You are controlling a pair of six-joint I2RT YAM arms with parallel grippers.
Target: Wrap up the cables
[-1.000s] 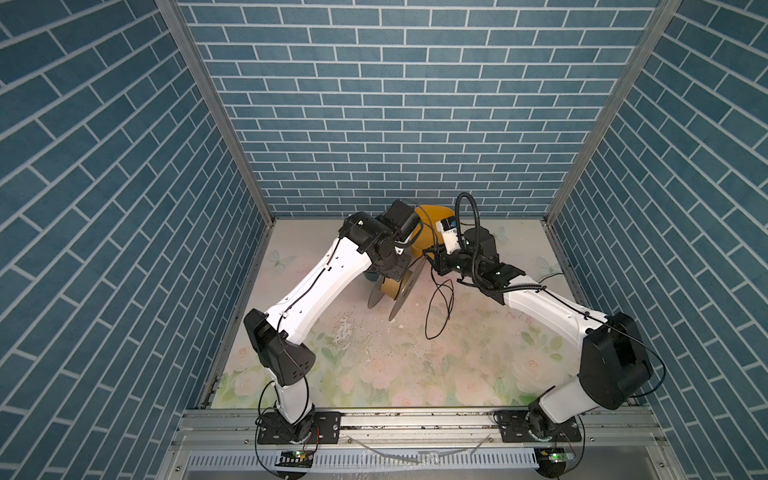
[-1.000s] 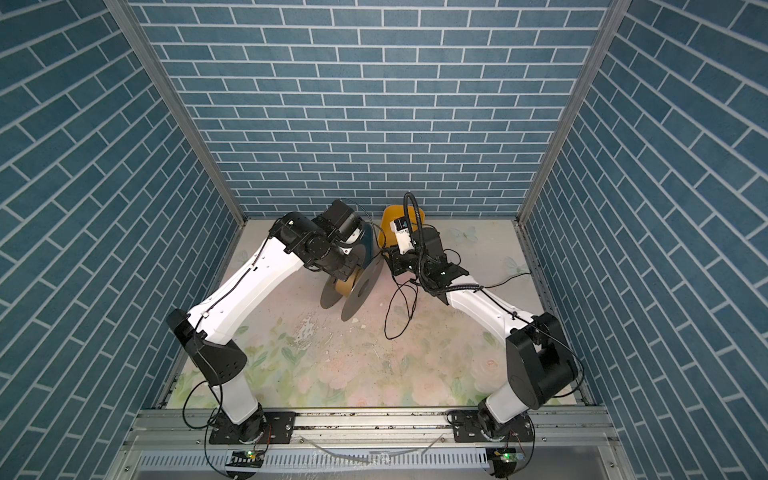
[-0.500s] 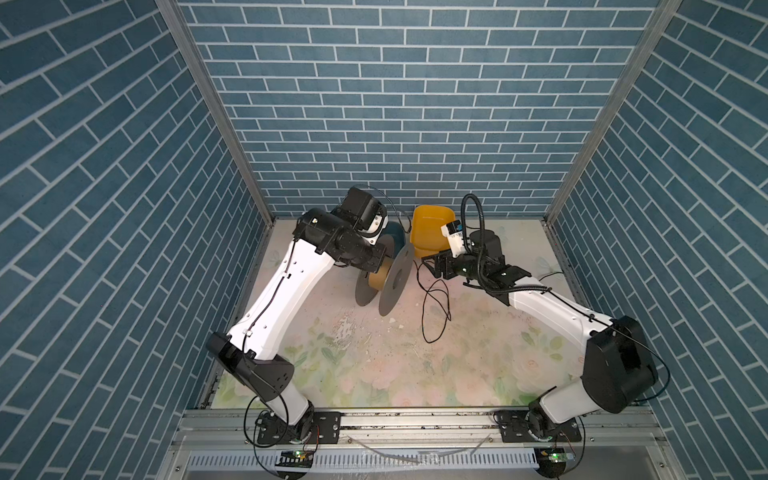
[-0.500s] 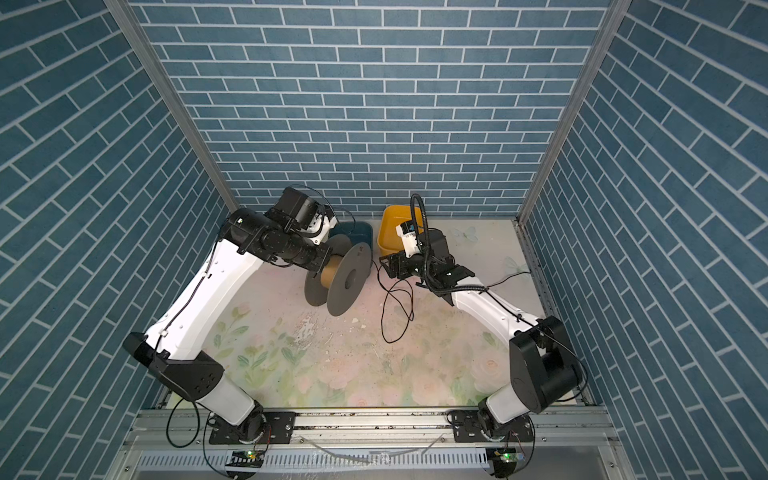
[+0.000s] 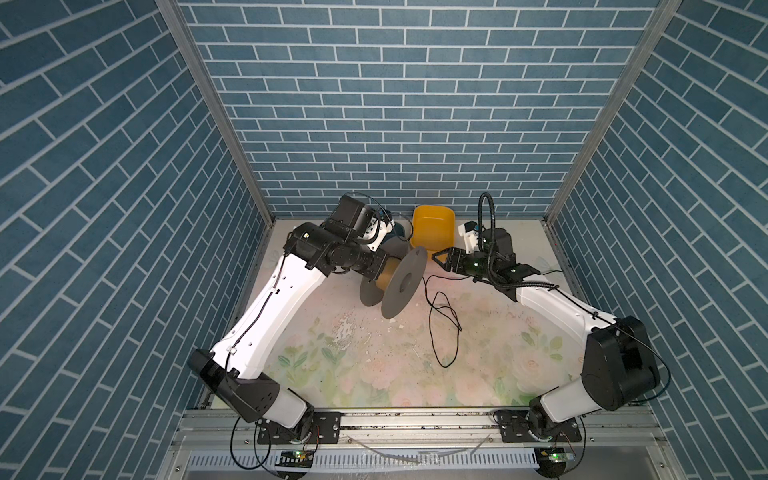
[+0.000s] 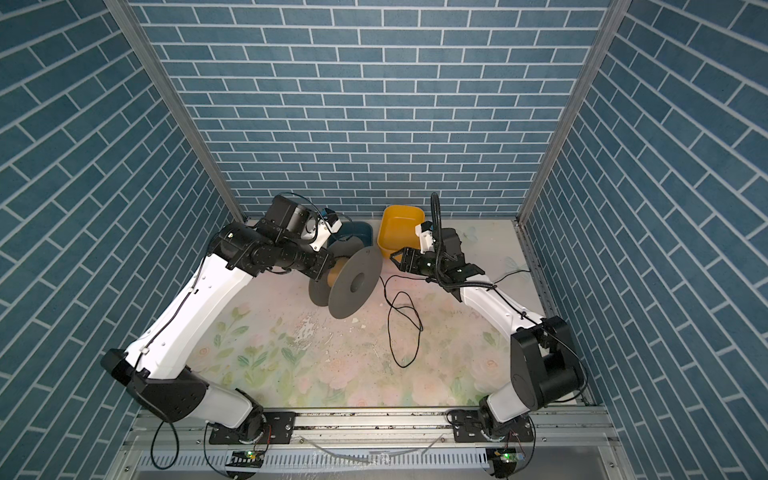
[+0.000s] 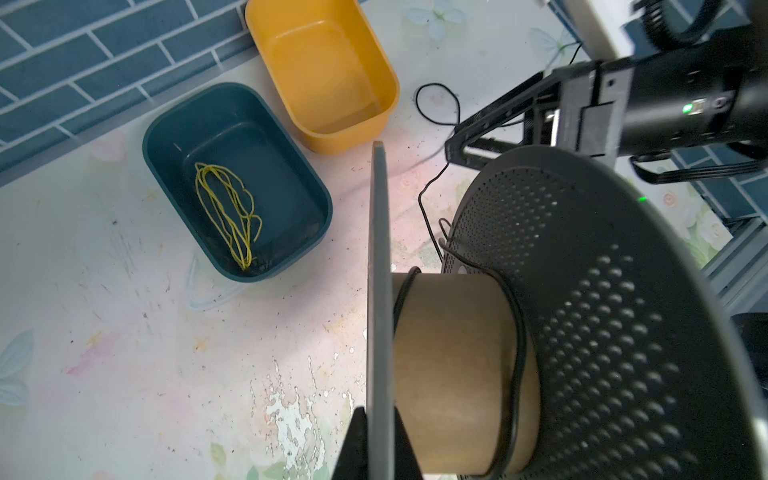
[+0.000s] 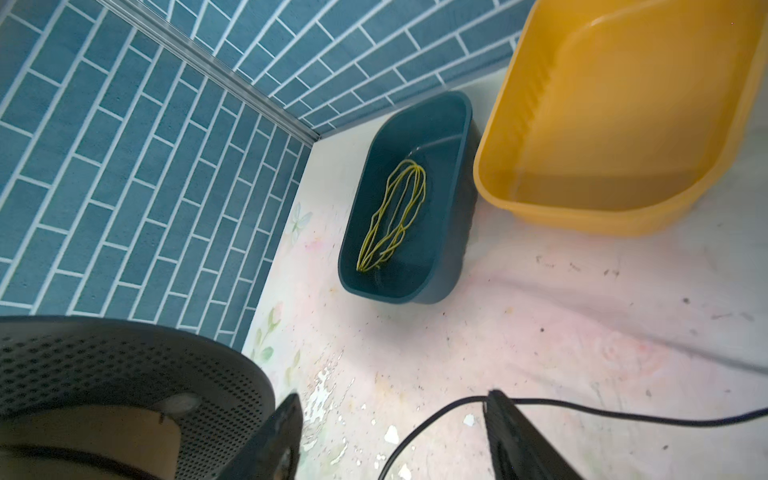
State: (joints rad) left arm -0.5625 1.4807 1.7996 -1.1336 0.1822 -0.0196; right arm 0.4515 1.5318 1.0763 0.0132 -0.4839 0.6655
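My left gripper (image 7: 378,444) is shut on the edge of the grey spool's (image 5: 405,282) (image 6: 355,282) flange and holds it above the table. The thin black cable (image 7: 516,340) lies in a turn on the cardboard core, then drops to the table. There it forms loose loops (image 5: 444,328) (image 6: 403,328). My right gripper (image 8: 395,440) (image 5: 439,257) stands open just right of the spool. The cable (image 8: 432,411) runs loose between its fingers and past one fingertip (image 8: 505,415). The left gripper's (image 5: 376,272) own fingers are mostly hidden behind the spool in both top views.
A yellow bin (image 5: 432,245) (image 8: 540,208) stands at the back wall. Beside it a dark blue bin (image 7: 174,124) (image 8: 461,174) holds a bundle of yellow strands (image 7: 226,216). The floral table (image 5: 374,365) has worn patches, and brick walls close it in on three sides.
My left arm has swung its elbow out to the left and turned the spool, which stays about where it was. The right gripper has opened wider. The table loops have shifted slightly.
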